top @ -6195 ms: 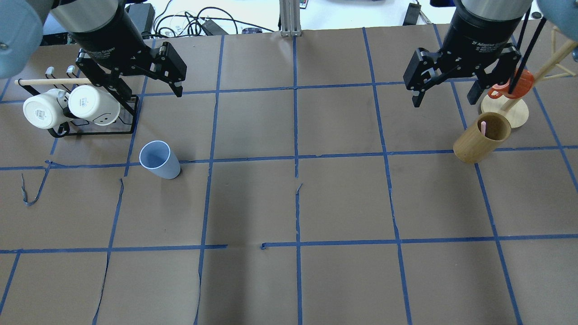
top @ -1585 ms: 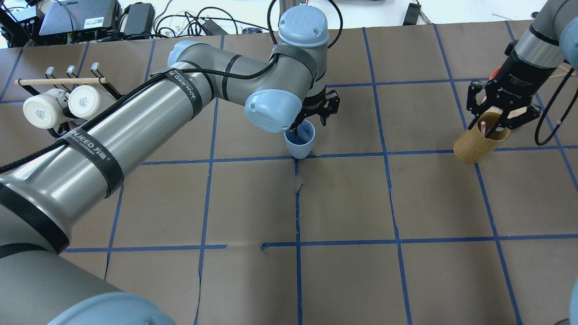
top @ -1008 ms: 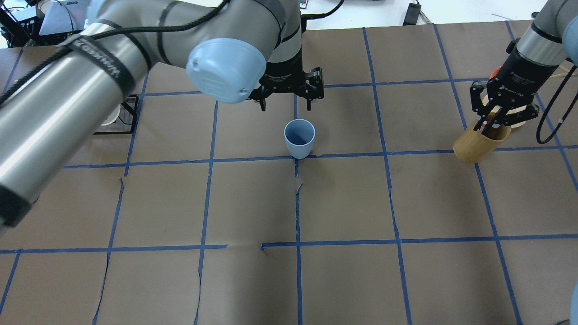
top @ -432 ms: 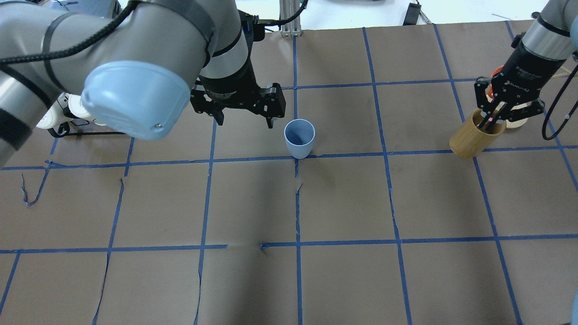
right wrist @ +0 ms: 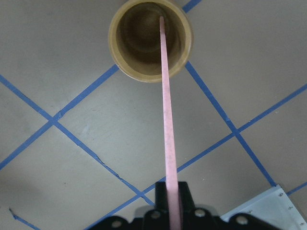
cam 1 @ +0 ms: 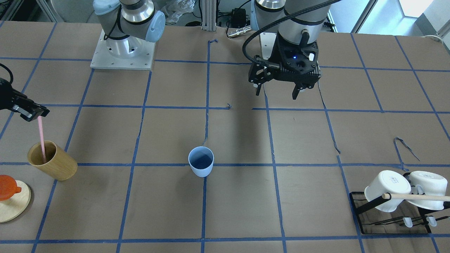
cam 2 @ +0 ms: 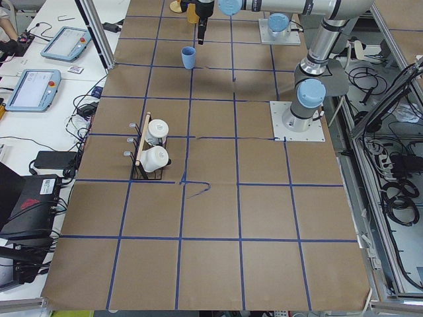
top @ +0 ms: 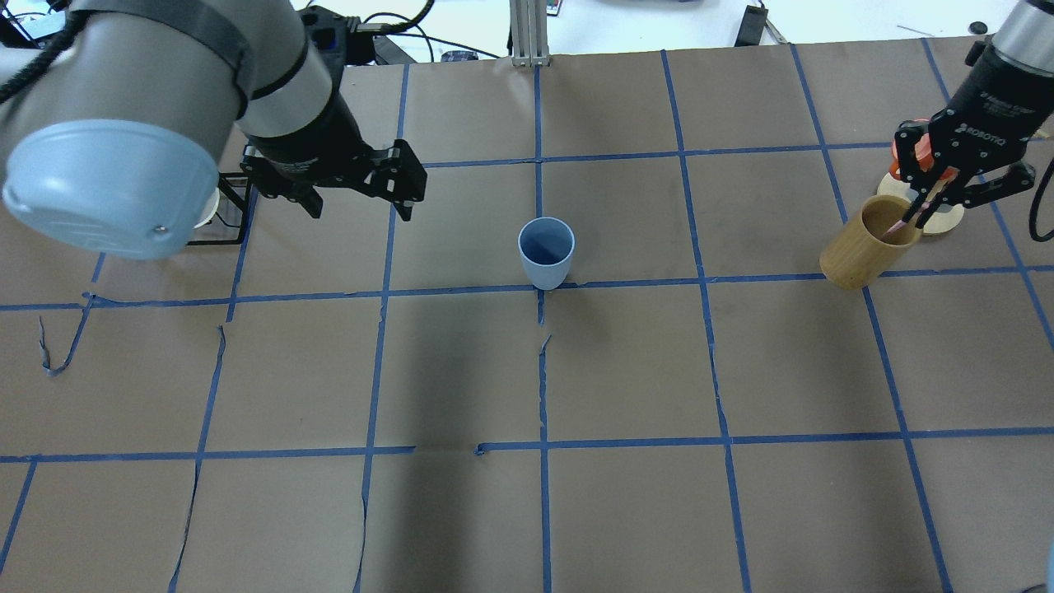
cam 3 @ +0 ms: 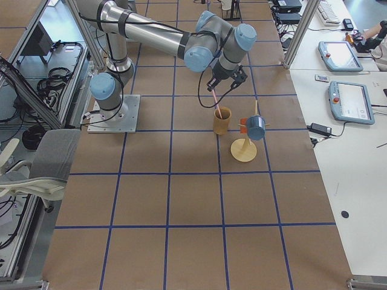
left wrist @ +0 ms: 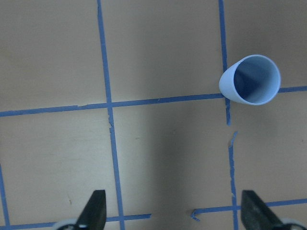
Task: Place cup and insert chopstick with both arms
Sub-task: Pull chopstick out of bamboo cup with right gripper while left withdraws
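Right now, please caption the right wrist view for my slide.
Right end effector holds thin pale-pink chopstick, tip inside brown wooden cylindrical cup.

light-blue cup (top: pixel 546 251) upright mid-table, pale-pink chopstick (cam 1: pixel 41 138) near-vertical, lower end inside wooden holder (cam 1: pixel 58 167)

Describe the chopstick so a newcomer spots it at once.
On the table, at the robot's far right, stands a wooden cup beside a round wooden stand. The chopstick is the thin pale-pink stick rising from that cup, its top pinched in the right gripper. Nothing else nearby is pink or so slender.
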### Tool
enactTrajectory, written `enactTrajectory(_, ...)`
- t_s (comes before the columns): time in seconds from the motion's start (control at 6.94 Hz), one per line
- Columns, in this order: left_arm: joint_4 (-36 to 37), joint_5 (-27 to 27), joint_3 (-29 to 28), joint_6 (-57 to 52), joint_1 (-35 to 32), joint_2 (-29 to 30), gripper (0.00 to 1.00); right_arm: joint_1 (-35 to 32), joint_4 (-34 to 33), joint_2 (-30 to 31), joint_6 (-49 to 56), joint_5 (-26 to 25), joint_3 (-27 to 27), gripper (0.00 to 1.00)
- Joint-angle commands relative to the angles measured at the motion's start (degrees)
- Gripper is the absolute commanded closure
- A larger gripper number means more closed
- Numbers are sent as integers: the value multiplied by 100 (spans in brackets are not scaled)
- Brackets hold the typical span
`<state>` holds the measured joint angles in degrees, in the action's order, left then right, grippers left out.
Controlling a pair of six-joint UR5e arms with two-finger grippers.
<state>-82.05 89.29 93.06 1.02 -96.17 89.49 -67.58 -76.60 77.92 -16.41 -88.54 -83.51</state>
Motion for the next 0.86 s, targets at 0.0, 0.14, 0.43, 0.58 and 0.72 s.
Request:
enactTrajectory(0.0,-4,-34,-25,-269,248,-46,0,157,765,47,6,-23,552,89)
enactTrajectory(0.14,-12,44,-60,-260,257,-72,0,157,1117,48,6,29,843,90)
enactTrajectory(0.43,-56,10,-131,-269,362,-81,0,140,1663,153,23,91,1257,90)
enactTrajectory(0.58,-56,1,-113,-269,371,-90,0,114,1961,249,23,256,1441,90)
enactTrajectory(0.72,-56,0,-104,-269,380,-90,0,87,2156,259,15,519,1548,92)
